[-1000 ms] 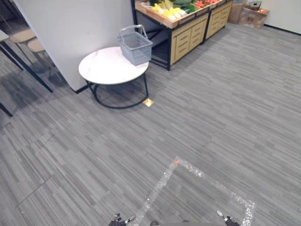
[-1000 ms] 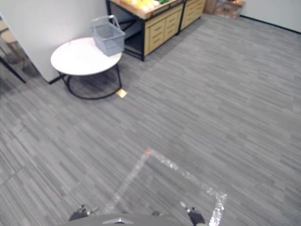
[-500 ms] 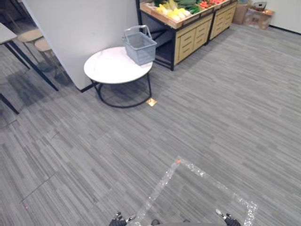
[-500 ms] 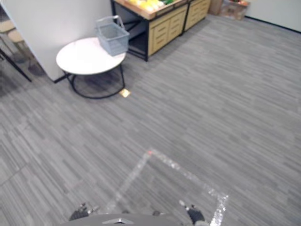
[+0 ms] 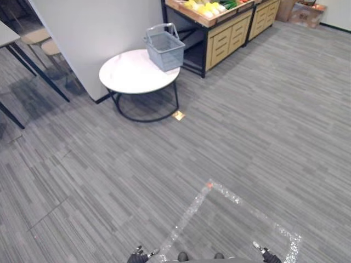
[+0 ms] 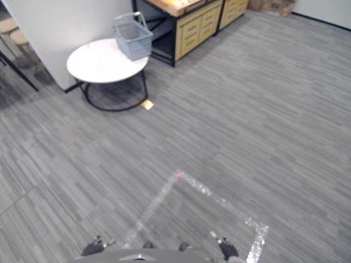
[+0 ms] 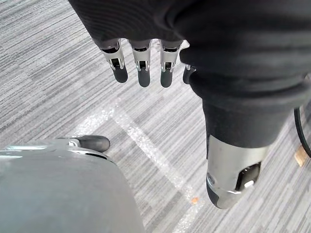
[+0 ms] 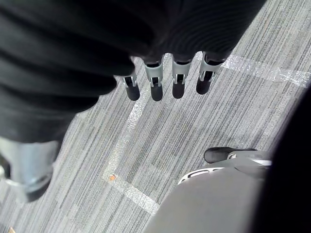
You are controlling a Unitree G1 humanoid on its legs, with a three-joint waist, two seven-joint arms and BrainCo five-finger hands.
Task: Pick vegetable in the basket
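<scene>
grey carpet (image 5: 263, 109), basket (image 5: 165, 46) on round table (image 5: 129, 74), left robot hand (image 7: 142, 68), right robot hand (image 8: 177, 80) relaxed, empty

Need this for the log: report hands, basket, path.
Left hand, right hand open, empty. Basket on round white table, ahead left; vegetables on wooden stand beyond. Only floor tape between.

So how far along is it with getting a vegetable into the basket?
Nothing looks done yet: the grey basket on the round white table looks empty, and the vegetables lie on the wooden stand beyond it. Nothing is in hand: the left hand and right hand hang open over the floor. Left: walk over, pick a vegetable, put it in the basket.
</scene>
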